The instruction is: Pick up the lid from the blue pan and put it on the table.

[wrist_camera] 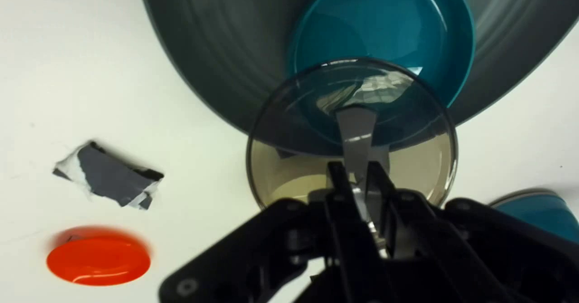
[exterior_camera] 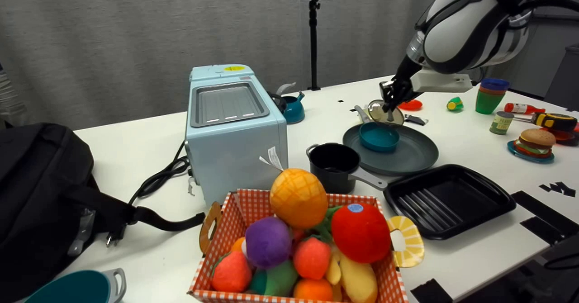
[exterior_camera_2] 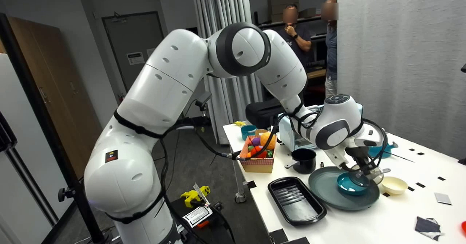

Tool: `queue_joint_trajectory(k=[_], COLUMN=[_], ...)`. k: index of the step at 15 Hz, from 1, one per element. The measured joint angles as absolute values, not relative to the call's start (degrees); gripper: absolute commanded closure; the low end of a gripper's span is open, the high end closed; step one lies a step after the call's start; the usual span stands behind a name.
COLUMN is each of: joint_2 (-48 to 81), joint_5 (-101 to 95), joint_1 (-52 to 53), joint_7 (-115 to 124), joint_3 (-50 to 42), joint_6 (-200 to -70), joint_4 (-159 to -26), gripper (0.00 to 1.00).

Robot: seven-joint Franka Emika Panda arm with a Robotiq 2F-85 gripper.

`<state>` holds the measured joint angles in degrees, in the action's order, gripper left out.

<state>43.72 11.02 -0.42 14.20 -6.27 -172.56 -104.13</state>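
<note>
The lid is round, see-through grey with a grey handle, and shows in the wrist view (wrist_camera: 357, 124) and both exterior views (exterior_camera: 376, 109) (exterior_camera_2: 359, 179). My gripper (wrist_camera: 356, 169) is shut on its handle and holds it tilted, partly over the blue pan's edge and partly past the dark round tray. The gripper also shows in both exterior views (exterior_camera: 389, 106) (exterior_camera_2: 368, 169). The blue pan (wrist_camera: 375, 27) is uncovered on the dark tray (wrist_camera: 203, 40) and shows in both exterior views (exterior_camera: 379, 141) (exterior_camera_2: 347, 186). The white table (exterior_camera: 475, 144) lies below.
A black pot (exterior_camera: 332, 172) and black grill pan (exterior_camera: 452, 203) stand beside the tray. A cream bowl (exterior_camera_2: 395, 185) is close to the tray under the lid's far side. A teal kettle (exterior_camera: 294, 109), a red dish (wrist_camera: 98, 261) and grey tape (wrist_camera: 111, 176) are nearby.
</note>
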Motion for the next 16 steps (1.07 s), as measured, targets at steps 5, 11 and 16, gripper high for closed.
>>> queue_joint_trajectory(k=[5, 11, 16], joint_2=[40.0, 36.6, 35.0], joint_5=[10.8, 10.6, 10.8], joint_1=[1.9, 2.1, 0.6], joint_7=[15.4, 16.6, 17.0], joint_3=[-12.4, -19.1, -19.6], joint_6=[-172.3, -172.3, -172.1], joint_4=[-108.2, -113.6, -117.7], gripper=[0.96, 0.96, 0.96])
